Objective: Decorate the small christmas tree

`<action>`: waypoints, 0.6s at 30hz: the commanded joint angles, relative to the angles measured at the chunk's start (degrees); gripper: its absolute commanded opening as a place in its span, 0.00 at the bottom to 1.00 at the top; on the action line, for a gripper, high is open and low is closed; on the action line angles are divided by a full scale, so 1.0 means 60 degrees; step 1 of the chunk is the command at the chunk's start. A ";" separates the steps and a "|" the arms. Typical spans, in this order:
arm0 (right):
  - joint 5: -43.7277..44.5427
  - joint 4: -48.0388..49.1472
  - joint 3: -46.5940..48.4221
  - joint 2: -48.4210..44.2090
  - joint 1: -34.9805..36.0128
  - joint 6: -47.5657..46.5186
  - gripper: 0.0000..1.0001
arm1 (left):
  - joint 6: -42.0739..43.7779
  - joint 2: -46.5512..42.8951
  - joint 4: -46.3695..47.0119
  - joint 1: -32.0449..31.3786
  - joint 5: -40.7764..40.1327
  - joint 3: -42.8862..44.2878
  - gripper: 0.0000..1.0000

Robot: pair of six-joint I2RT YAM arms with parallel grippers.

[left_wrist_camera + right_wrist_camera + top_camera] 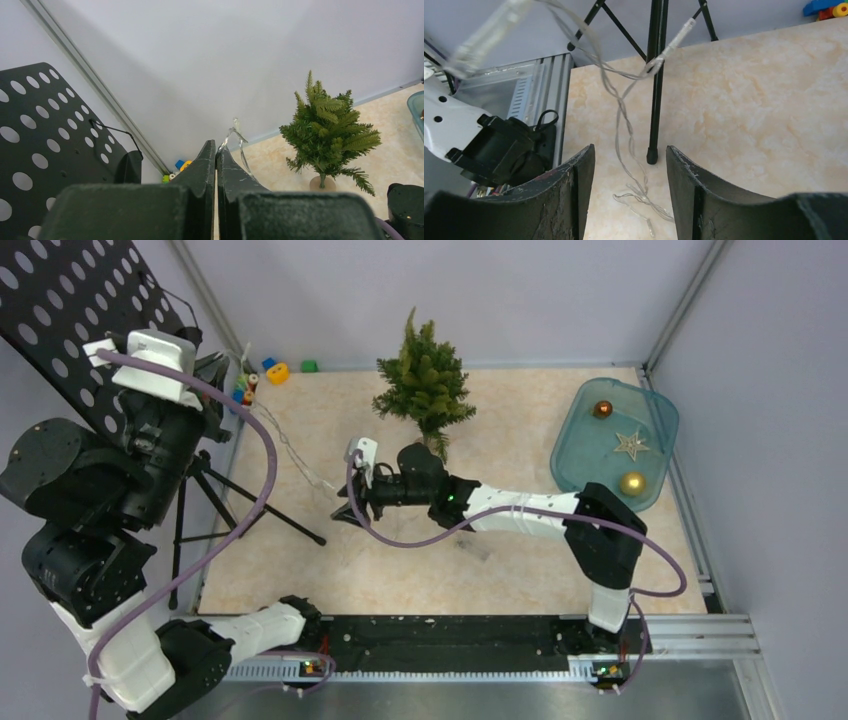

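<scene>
Tree position: small christmas tree (pixel 425 375) upright at 12 o'clock on the surface (pixel 520 440). Overhead view alone shows baubles (pixel 632 483) in the tray (pixel 600 455) at 2 o'clock. Wrist views alone show left fingers (pixel 200 172) pinching the clear light string (pixel 235 131) and right fingers (pixel 704 185) spread above its tangle. Upper strand blurred.

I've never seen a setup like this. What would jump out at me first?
The small christmas tree stands upright and bare at the far middle of the table. To its right a teal tray holds a gold ball, a star and a coppery ball. At the left, the left pincer is shut on a clear string of lights trailing down to the table.
</scene>
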 commanded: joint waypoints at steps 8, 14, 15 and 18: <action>0.0787 0.0709 0.0726 0.0785 0.0107 0.0238 0.37 | -0.0048 0.0068 0.0249 -0.0016 0.0181 0.0258 0.00; 0.1067 -0.0073 0.1334 0.0977 0.0074 0.0049 0.05 | -0.0019 -0.0049 0.0216 -0.0017 0.0071 0.0221 0.00; 0.1406 -0.0289 0.1393 0.0832 0.0061 -0.0133 0.00 | 0.0014 -0.0090 0.0218 -0.0017 0.0000 0.0196 0.00; 0.2486 -0.1006 0.1527 0.0024 0.0020 -0.0939 0.00 | 0.0193 -0.0246 0.0215 -0.0014 -0.0546 0.0035 0.00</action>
